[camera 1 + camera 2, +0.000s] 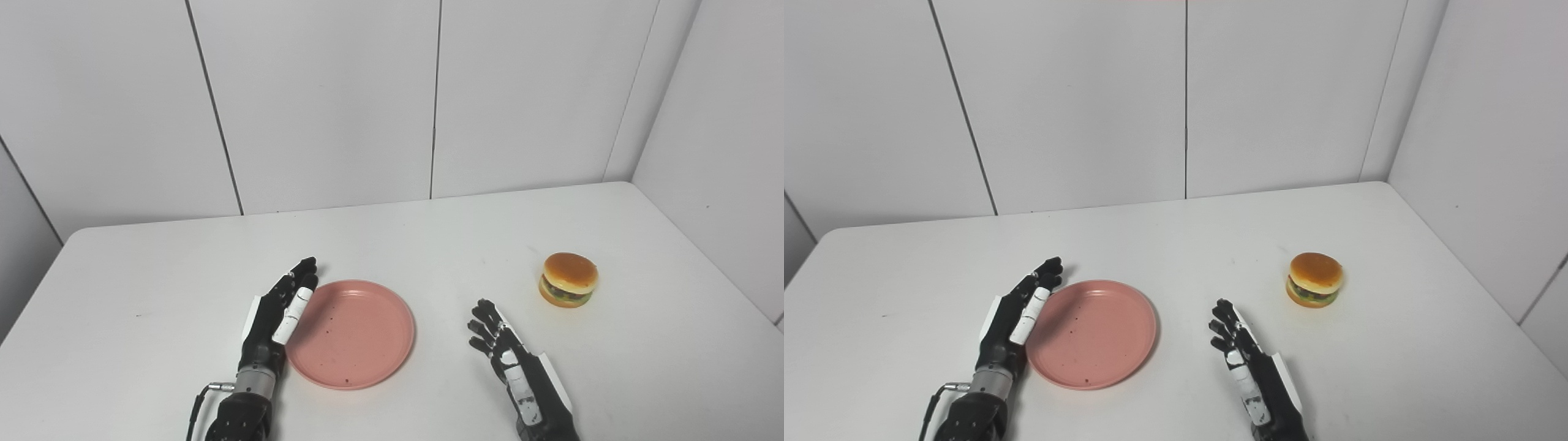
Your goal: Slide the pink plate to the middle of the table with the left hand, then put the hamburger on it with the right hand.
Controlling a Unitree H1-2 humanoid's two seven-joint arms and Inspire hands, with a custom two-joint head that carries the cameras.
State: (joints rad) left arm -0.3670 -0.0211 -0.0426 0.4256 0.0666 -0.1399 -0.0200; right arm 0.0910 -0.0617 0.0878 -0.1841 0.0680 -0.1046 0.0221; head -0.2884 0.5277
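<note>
on the left, the left hand (283, 306) lies flat along the left rim of the pink plate (350, 334), fingers straight and pressed together, empty, edge against the plate. the plate sits on the white table (153, 288), a little left of the middle, dark specks on its face. the risk here: a push from a flat hand with no hold could spin the plate or send it past the middle, and it looks light enough to skate. to its right, the right hand (499, 343) waits apart from the plate, fingers loosely curled and slightly spread, holding nothing. far right and a bit farther back stands the hamburger (568, 280), well clear of both hands; it looks rounded and could roll or tip if the fingers close off-centre. the right eye view shows more table and wall on the right; the left eye view shows more of the table's left edge.
</note>
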